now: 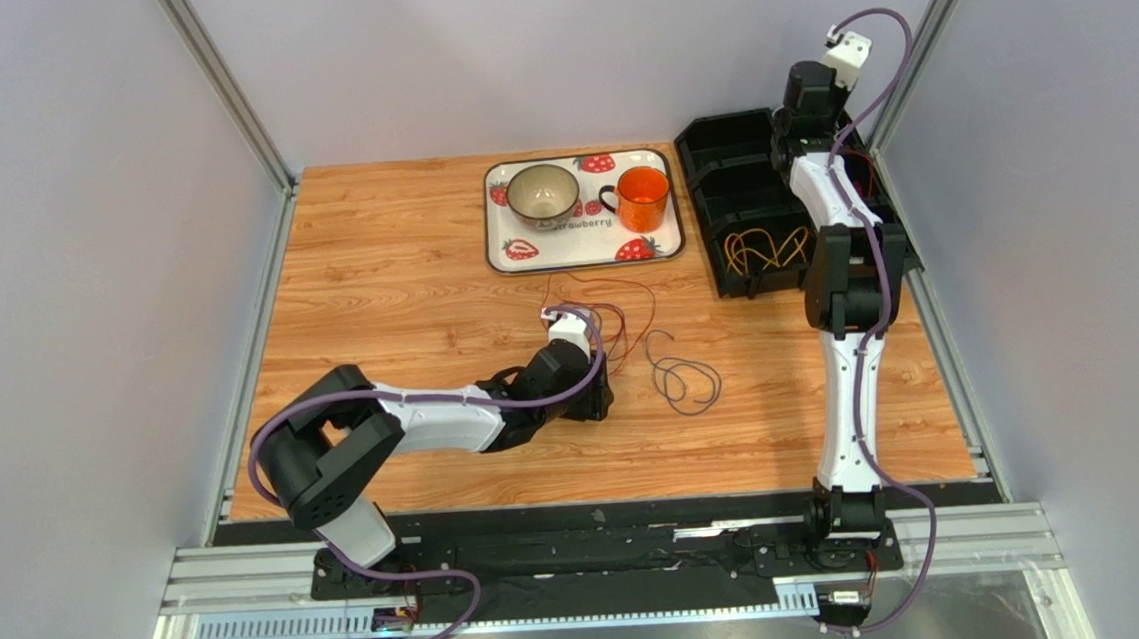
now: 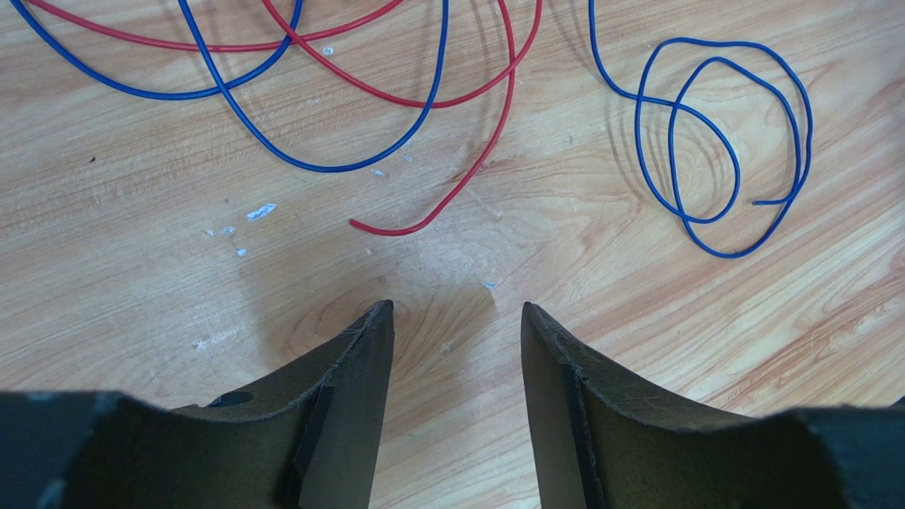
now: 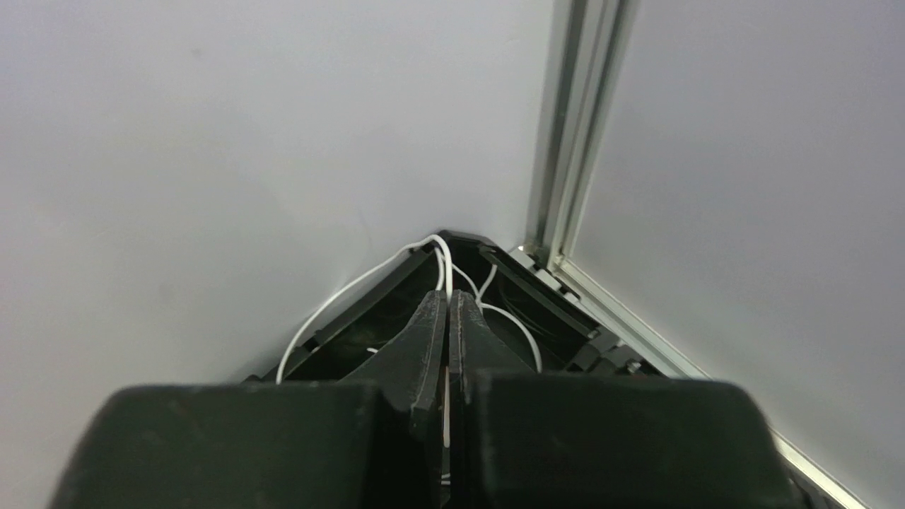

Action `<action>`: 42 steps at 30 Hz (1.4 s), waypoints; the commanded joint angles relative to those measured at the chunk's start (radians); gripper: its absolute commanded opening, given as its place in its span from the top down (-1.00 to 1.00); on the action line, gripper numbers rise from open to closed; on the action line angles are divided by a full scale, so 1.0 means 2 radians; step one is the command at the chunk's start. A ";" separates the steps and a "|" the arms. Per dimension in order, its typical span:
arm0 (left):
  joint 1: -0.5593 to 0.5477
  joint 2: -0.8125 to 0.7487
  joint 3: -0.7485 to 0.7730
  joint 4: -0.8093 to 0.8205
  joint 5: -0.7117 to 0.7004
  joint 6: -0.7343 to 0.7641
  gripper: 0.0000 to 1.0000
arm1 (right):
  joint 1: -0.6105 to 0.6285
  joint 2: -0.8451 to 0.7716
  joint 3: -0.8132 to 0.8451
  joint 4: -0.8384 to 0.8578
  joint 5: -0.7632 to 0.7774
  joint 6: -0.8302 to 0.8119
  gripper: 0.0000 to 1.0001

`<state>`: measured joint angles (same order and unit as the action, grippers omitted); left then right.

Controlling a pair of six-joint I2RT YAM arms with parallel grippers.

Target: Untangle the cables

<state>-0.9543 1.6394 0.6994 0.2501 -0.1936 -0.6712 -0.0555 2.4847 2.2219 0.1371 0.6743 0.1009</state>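
– Wood-grain table [image 1: 377,273], pale scuffs on it seen from the left wrist. Grey walls [image 1: 586,33] on three sides, metal frame posts in the far corners. Strawberry-print tray [image 1: 495,175] at the far edge; black divided bin [image 1: 714,144] just right of it.

– Cables?

– Hair-thin, in loose loops. Mid-table: a red cable [image 2: 467,178] crossing a long blue cable [image 2: 329,168], its free end on bare wood. Lying apart to their right, a blue coil [image 2: 733,255] of two or three turns. Yellow-orange cables [image 1: 767,250] bundled in the bin's nearest compartment.

– Left gripper [image 2: 457,313]?

– Low over the table just short of the red end. Jaws roughly half parted, bare wood between them, gripping nothing.

– Right gripper [image 3: 446,302]?

– Up over the bin's far end, by the corner post. Fingers pressed together with a white cable [image 3: 351,286] pinched between them; it arcs out above the tips and drops back into the bin on both sides.
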 commanded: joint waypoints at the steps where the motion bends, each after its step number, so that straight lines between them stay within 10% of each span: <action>1: -0.003 0.006 0.015 -0.008 -0.004 0.009 -0.13 | -0.001 0.014 -0.005 0.076 -0.041 -0.019 1.00; 6: -0.003 0.006 0.015 -0.008 -0.005 0.009 -0.12 | -0.006 0.029 -0.020 0.131 -0.067 -0.027 0.89; 10: -0.003 0.006 0.017 -0.009 -0.004 0.010 -0.12 | -0.007 0.028 -0.019 0.123 -0.028 -0.022 -0.99; 23: -0.003 0.001 0.014 -0.008 -0.004 0.009 -0.12 | -0.010 -0.012 0.019 0.012 0.131 0.006 -0.99; 32: -0.003 -0.014 -0.007 0.013 0.001 0.010 -0.14 | -0.004 -0.142 -0.091 -0.058 0.164 0.082 -0.99; 39: -0.003 -0.038 -0.042 0.067 0.012 0.011 -0.15 | 0.109 -0.264 -0.256 0.083 0.249 -0.125 -0.99; 42: -0.003 -0.053 -0.064 0.093 0.022 0.015 -0.15 | 0.144 -0.306 -0.293 -0.031 0.234 -0.042 -0.99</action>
<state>-0.9543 1.5921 0.6167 0.3298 -0.1799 -0.6643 0.1135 1.9842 1.7248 0.1787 1.0969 -0.0174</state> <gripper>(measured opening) 0.578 0.996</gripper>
